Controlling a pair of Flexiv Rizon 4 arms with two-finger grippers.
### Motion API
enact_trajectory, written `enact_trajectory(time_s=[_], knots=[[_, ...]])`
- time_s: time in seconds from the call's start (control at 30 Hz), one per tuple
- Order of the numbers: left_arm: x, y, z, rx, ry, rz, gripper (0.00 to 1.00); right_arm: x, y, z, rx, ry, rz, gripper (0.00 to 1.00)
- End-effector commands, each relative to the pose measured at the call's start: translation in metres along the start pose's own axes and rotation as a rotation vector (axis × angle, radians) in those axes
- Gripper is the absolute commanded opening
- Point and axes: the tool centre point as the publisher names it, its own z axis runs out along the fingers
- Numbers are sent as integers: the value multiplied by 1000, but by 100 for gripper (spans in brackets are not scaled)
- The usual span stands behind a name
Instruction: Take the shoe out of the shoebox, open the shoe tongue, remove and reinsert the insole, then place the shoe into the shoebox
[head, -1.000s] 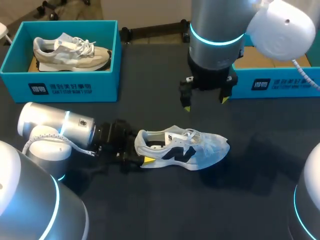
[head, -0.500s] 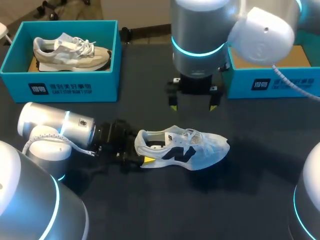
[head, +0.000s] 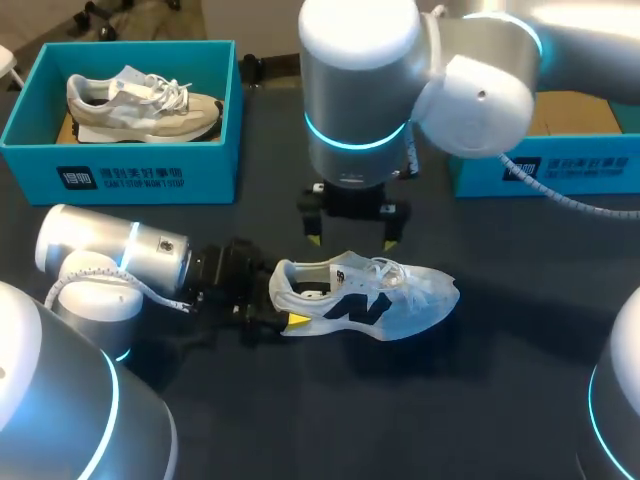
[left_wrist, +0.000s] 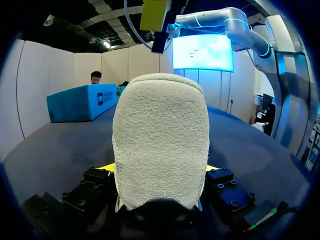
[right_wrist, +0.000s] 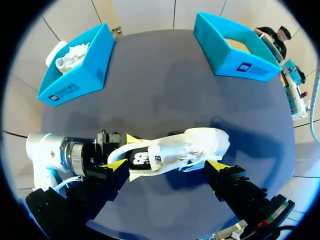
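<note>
Nearest to me, my left arm (head: 120, 262) lies low along the worktop (head: 480, 380), and its jaws are clamped on the heel (left_wrist: 160, 140) of the shoe (head: 365, 297), one yellow fingertip (head: 298, 320) showing against the heel's side. The shoe stands upright on its sole, out of any box, toe pointing away from my left arm.

I judge it light and mostly soft. The mesh upper will dent under any squeeze, while the padded heel is firmer, so it is the right place to brace it. The rubber sole should grip the worktop rather than slide.

Just above the shoe's opening hang my right arm's (head: 360, 110) jaws, wide apart and holding nothing, their fingertips (right_wrist: 117, 164) straddling the shoe lengthwise without touching it. The tongue under the laces (head: 385, 270) looks thin and floppy. I would pinch its top edge, just behind the laces, and pull gently, since the laces could snag a fingertip. The insole is likely bendy foam, best lifted from the heel end.

Beyond the shoe on my left arm's side stands a blue shoebox (head: 120, 175) holding a beige shoe (head: 140, 105). Beyond it on the other side stands a second blue shoebox (head: 550, 170), partly hidden by my right arm.
</note>
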Motion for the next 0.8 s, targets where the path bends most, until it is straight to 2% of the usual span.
enact_trajectory(time_s=[0.03, 0.13, 0.23, 0.8], knots=[[0, 2, 3, -1, 0, 0, 0, 14, -7, 12, -4, -3, 23, 100], [0, 2, 3, -1, 0, 0, 0, 18, -12, 18, 4, -2, 26, 100], [0, 2, 3, -1, 0, 0, 0, 20, -15, 23, 10, -45, 9, 100], [0, 2, 3, -1, 0, 0, 0, 17, -29, 59, 39, -153, -7, 100]])
